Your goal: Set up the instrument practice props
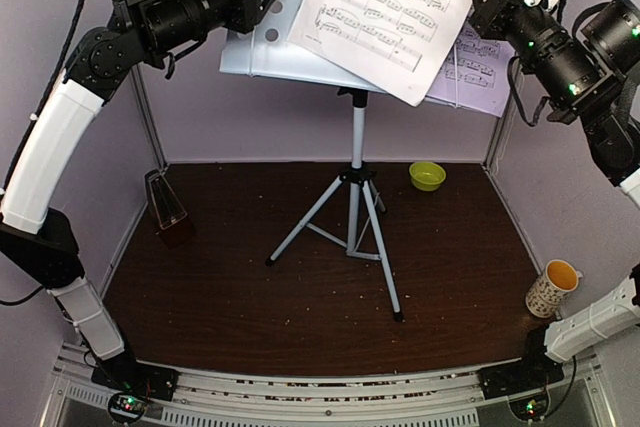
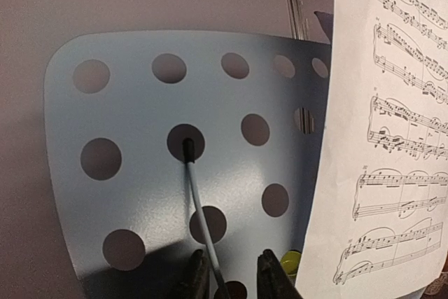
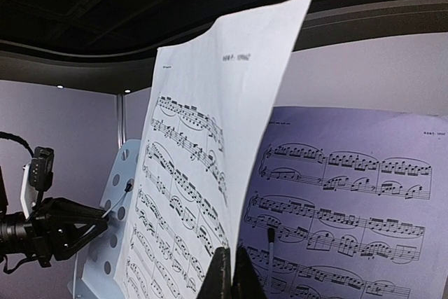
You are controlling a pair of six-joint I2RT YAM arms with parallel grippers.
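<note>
The white perforated music stand stands on its silver-black tripod mid-table. The white music sheet leans tilted across the stand's right half, and the lavender sheet lies behind it on the right. My right gripper is shut on the white sheet's right edge; the lavender sheet shows behind it. My left gripper is open and empty, facing the stand's bare left half. The dark-red metronome stands at the table's left edge.
A small green bowl sits at the back right of the table, and a patterned cup stands at the right edge. The tripod legs spread over the table's middle. Purple walls close in the left, back and right sides.
</note>
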